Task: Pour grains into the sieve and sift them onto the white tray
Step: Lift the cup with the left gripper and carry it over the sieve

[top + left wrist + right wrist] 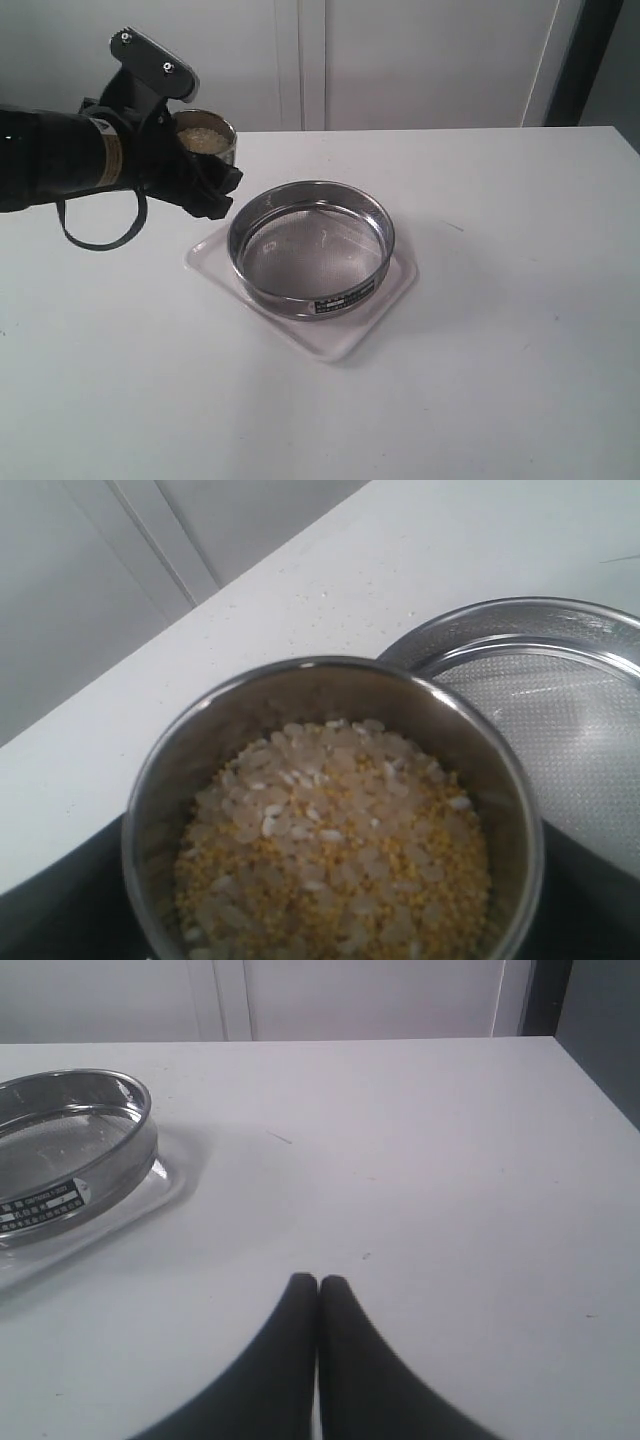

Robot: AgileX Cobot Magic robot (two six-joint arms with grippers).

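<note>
My left gripper (205, 175) is shut on a small rounded steel cup (207, 137), held above the table just left of the sieve (311, 245). The cup (330, 810) is upright and filled with grains (335, 855), yellow granules mixed with pale rice-like ones. The sieve (540, 710) is a wide steel ring with an empty mesh bottom, and it sits on the white tray (340, 335). My right gripper (318, 1282) is shut on nothing, low over bare table to the right of the sieve (70, 1150). It does not show in the exterior view.
The white table (500, 300) spreads around the tray. Its back edge meets a pale wall with panel seams (300, 60), and a dark upright strip (590, 60) stands at the far right.
</note>
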